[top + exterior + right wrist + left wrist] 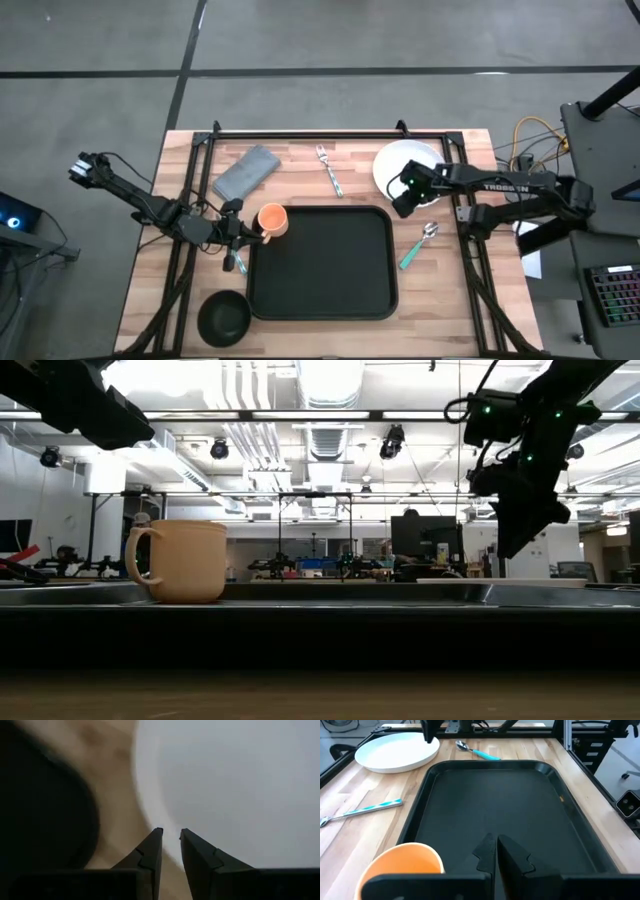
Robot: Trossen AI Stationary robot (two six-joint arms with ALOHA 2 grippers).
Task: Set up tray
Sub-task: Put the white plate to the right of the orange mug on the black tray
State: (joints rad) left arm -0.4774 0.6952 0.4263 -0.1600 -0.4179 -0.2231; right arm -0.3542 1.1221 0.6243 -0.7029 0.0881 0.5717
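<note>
High view: the tray [325, 265], a large matte-black rectangle with rounded corners and a raised rim, lies centre-bottom of the frame. An orange mug [272, 220] stands in its upper-left corner. The left gripper [242, 233], fingers together, sits just left of the mug. The right gripper [407, 190], fingers slightly apart, hovers over the white plate [400, 160] at upper right.

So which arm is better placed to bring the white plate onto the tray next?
The right. Its gripper hangs over the white plate, fingers slightly parted at its rim. The left gripper is across the tray, by the orange mug.
</note>
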